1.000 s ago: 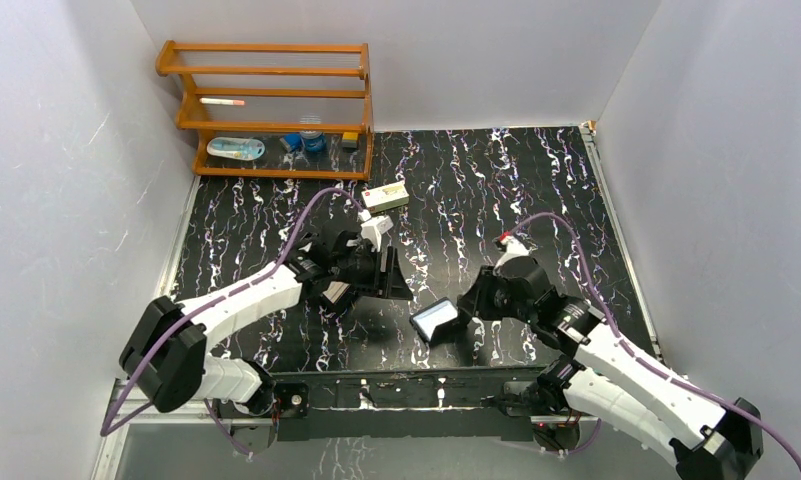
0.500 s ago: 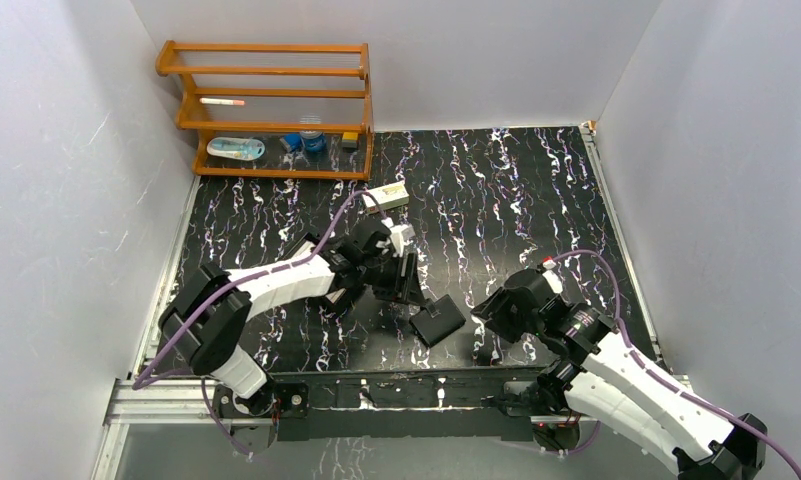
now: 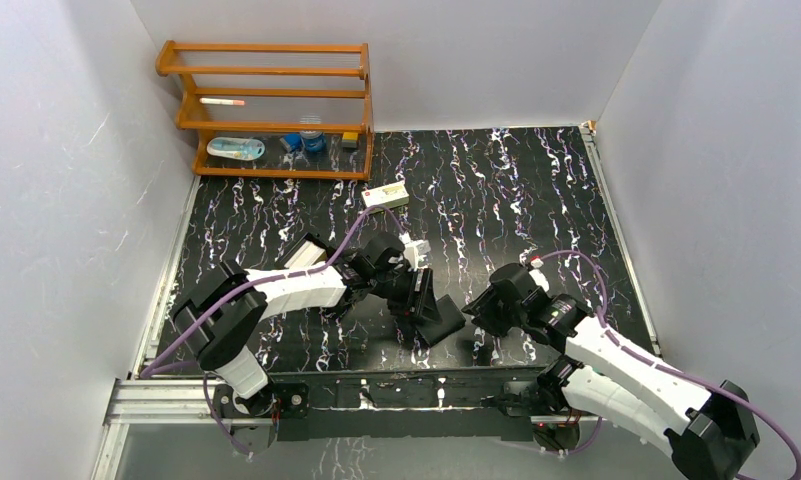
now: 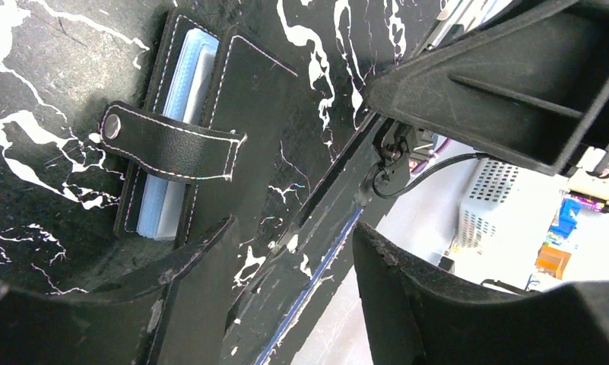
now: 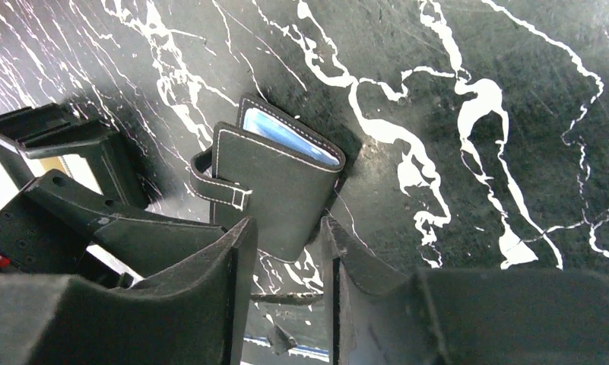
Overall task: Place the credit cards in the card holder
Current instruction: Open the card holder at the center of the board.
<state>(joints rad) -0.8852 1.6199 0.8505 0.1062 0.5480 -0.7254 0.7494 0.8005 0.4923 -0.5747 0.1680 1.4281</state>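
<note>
Black marbled tabletop: your card holder lies folded, skewed, near the near edge about midway along, between both arms. Your right gripper, jaws apart and empty, points straight at it. The left gripper, also open and empty, sits offset beside it, so the right looks better aligned.

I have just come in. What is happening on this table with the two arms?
A small flat black folding card holder lies folded shut on the black marbled table, with its blue-grey sleeves showing at one edge. The left gripper and the right gripper both hover open close to it, and neither grips it. Whether cards are inside, the pictures do not show.
</note>
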